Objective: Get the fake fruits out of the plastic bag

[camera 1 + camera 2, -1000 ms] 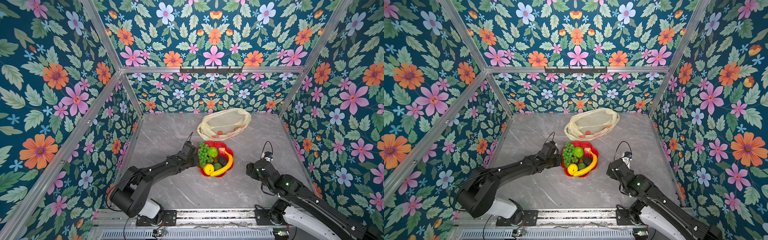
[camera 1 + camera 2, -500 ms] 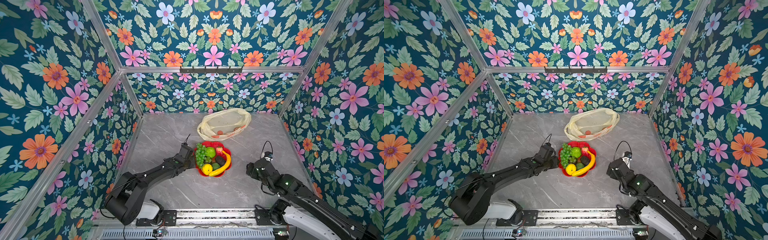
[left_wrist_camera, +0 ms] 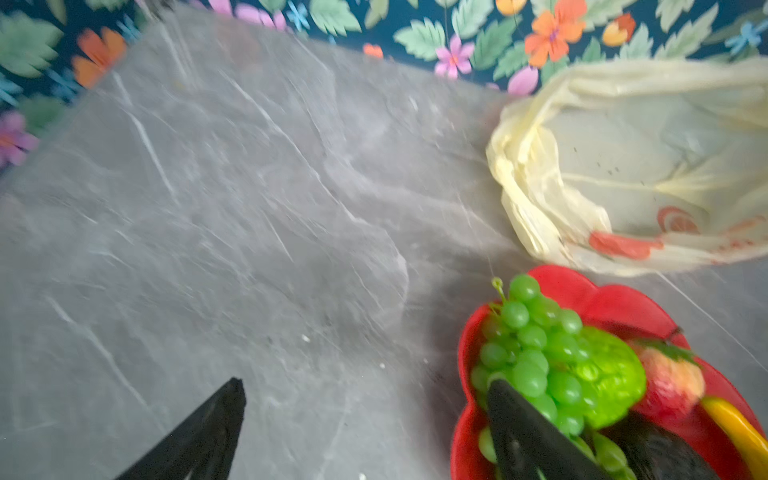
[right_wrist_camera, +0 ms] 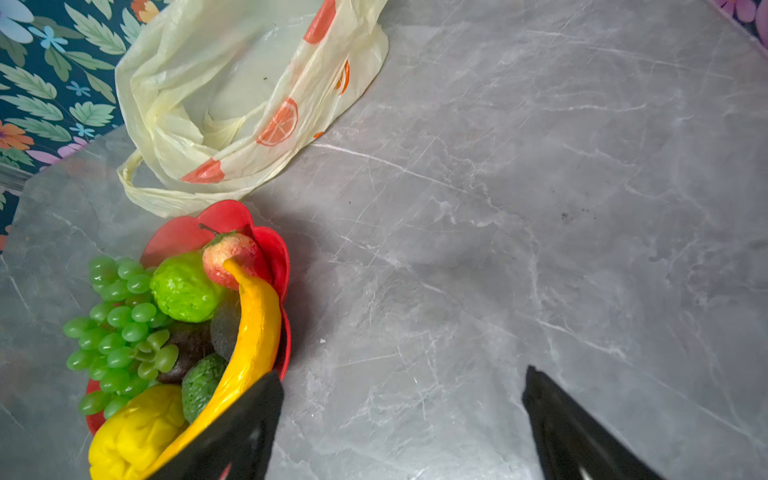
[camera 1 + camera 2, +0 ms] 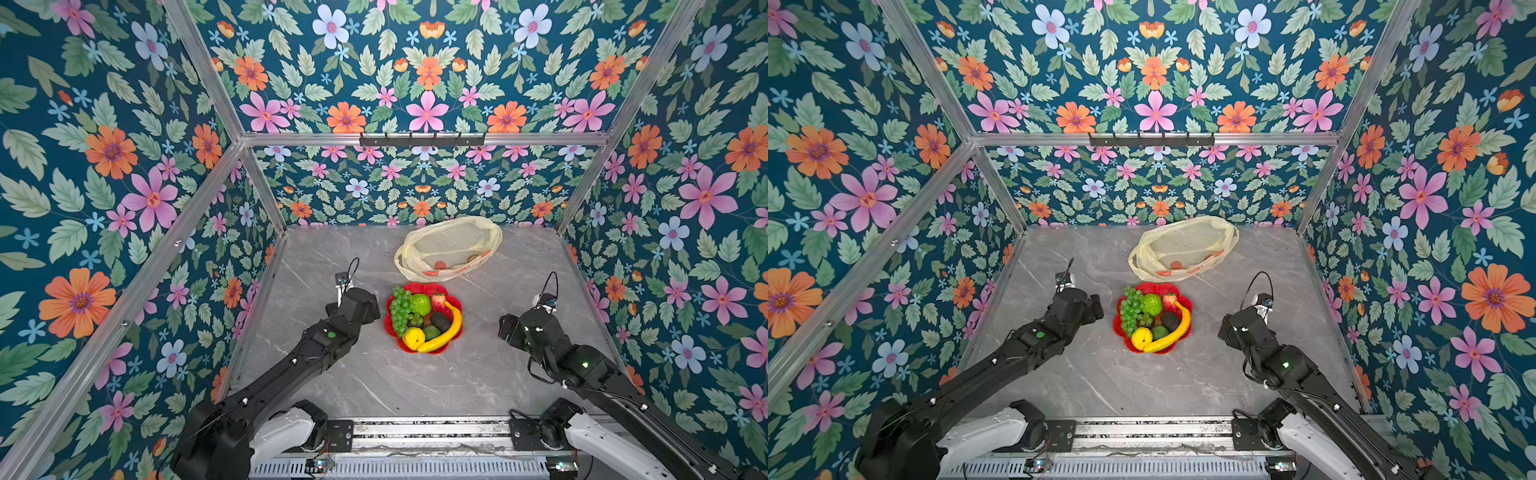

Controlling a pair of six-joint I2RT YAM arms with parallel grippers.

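Observation:
The fake fruits lie piled in a red flower-shaped dish (image 5: 439, 287) at mid-table: green grape bunch (image 5: 400, 309), lime-green bumpy fruit (image 5: 420, 303), strawberry (image 5: 437, 299), banana (image 5: 448, 328), lemon (image 5: 413, 337) and dark avocados (image 5: 439, 321). Behind the dish, the pale-yellow plastic bag (image 5: 449, 245) lies open and slack; inside it only printed orange pictures show. My left gripper (image 3: 365, 386) is open just left of the dish with nothing between its fingers; one finger (image 3: 523, 432) shows in front of the grapes (image 3: 536, 357). Right of the dish, my right gripper (image 4: 402, 374) is open and empty over bare table.
Grey marble tabletop (image 5: 332, 257) is boxed in by flowered walls with aluminium posts. A black hook rail (image 5: 422, 139) is on the back wall. Both arm bases stand on the front rail (image 5: 428, 432).
My left gripper has opened and drawn back to the left, away from the grape bunch, which stays in the dish. The right arm has barely moved.

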